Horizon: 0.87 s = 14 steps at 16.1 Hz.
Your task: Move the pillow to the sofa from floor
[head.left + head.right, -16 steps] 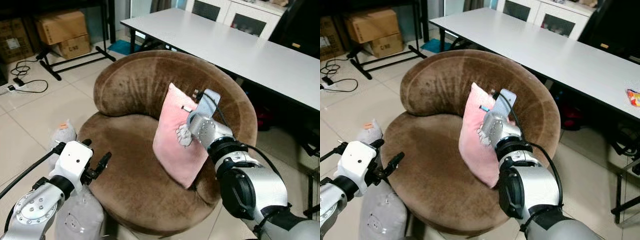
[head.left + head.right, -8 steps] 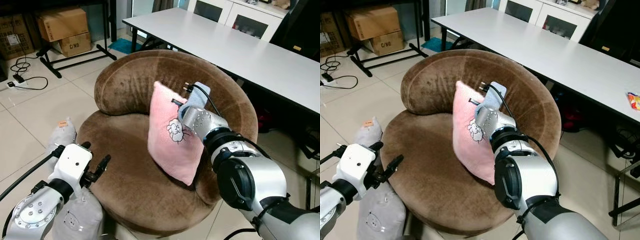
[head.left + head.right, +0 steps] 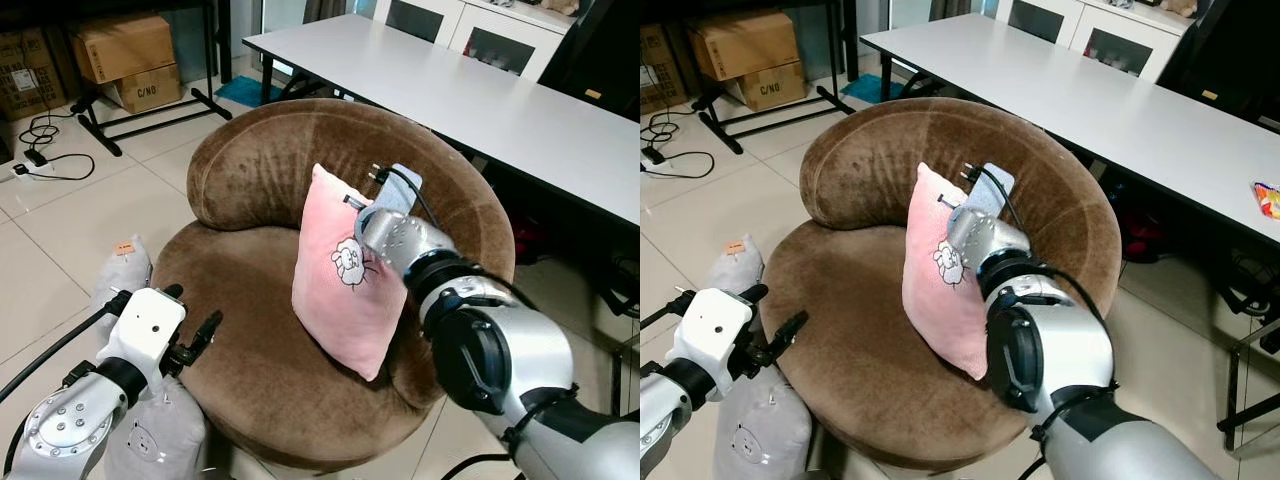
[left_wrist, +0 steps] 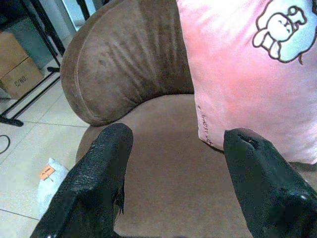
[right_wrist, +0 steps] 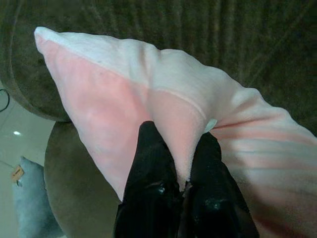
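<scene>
1. Leftmost, two grey pillows lie on the tiled floor, touching the near-left side of the sofa.
2. Above them, the left pincer hovers at the sofa's near-left edge with its fingers spread wide apart, gripping nothing.
3. At centre, the round brown sofa carries the pink pillow, which stands on edge on the seat, tilted, its upper part resting toward the backrest; a sheep print faces the near left.
4. Right of centre, the right pincer is clamped on a fold at the pink pillow's top edge, the fabric pinched between both fingertips.
5. At far right, a long white surface stands behind the sofa.
6. Far left, cardboard boxes sit on the floor beside a black stand.
</scene>
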{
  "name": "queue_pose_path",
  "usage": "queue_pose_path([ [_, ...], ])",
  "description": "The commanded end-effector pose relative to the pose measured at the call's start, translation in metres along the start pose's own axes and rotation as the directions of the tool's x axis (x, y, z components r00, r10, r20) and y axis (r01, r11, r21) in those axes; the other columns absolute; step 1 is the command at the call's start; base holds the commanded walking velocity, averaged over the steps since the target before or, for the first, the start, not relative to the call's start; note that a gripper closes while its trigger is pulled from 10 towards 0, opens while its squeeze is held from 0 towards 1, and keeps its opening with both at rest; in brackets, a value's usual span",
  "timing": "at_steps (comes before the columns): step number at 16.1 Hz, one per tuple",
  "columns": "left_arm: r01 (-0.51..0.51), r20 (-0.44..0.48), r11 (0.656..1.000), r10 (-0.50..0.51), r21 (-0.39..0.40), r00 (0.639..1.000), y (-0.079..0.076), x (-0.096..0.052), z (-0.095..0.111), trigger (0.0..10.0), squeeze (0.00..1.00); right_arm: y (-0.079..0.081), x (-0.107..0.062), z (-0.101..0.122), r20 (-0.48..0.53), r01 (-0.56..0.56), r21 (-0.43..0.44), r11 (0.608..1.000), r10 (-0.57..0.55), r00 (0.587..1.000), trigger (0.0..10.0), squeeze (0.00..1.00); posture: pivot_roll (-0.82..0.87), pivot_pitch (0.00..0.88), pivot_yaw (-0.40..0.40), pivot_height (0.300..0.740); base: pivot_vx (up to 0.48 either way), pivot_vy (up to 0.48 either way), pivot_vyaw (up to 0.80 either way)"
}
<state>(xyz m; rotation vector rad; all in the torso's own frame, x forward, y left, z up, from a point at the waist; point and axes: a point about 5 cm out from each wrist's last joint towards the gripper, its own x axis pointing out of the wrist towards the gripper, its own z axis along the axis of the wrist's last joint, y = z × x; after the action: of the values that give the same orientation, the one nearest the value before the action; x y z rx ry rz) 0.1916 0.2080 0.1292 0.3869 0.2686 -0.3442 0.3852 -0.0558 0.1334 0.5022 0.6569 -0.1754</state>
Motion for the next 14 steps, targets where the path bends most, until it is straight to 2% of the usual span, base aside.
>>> queue_pose_path([
  [1,0.027,0.008,1.0,-0.027,0.012,1.0,-0.005,-0.001,0.004,10.0,0.0,-0.007,0.002,0.003,0.027,0.029,0.03,0.999,-0.03,0.999,10.0,0.0,0.08,0.0,-0.162,0.74,0.0,0.0,0.0],
  [2,0.027,0.006,1.0,-0.027,0.01,1.0,-0.005,-0.001,0.004,10.0,0.0,-0.01,0.003,0.001,0.024,0.045,0.055,0.998,-0.046,0.999,10.0,0.84,0.07,0.0,-0.163,0.74,0.0,0.0,0.0],
  [3,0.026,0.005,1.0,-0.027,0.008,1.0,-0.006,-0.001,0.003,10.0,0.0,-0.013,0.004,0.001,0.026,0.055,0.077,0.995,-0.057,0.998,10.0,1.0,0.08,0.0,-0.165,0.74,0.0,0.0,0.0],
  [5,0.024,0.003,1.0,-0.024,0.007,1.0,-0.006,-0.001,0.003,10.0,0.0,-0.014,0.004,0.006,0.045,0.053,0.103,0.993,-0.058,0.997,10.0,1.0,0.08,0.0,-0.169,0.74,0.0,0.0,0.0],
  [8,0.012,-0.001,1.0,-0.012,0.007,1.0,-0.004,-0.002,0.003,10.0,0.0,-0.007,0.0,0.023,0.108,-0.007,0.124,0.992,-0.007,0.994,10.0,1.0,0.08,0.0,-0.174,0.74,0.0,0.0,0.0],
  [12,-0.013,0.003,1.0,0.013,0.009,1.0,-0.001,0.001,0.002,10.0,0.0,-0.01,-0.003,0.044,0.236,0.016,-0.043,0.999,-0.005,0.972,10.0,1.0,0.08,0.0,-0.164,0.74,0.0,0.0,0.0],
  [14,-0.034,0.001,0.999,0.034,0.017,0.999,0.001,0.004,0.001,10.0,0.0,-0.009,-0.005,0.054,0.284,-0.038,-0.131,0.991,0.074,0.956,10.0,1.0,0.08,0.0,-0.161,0.74,0.0,0.0,0.0],
])
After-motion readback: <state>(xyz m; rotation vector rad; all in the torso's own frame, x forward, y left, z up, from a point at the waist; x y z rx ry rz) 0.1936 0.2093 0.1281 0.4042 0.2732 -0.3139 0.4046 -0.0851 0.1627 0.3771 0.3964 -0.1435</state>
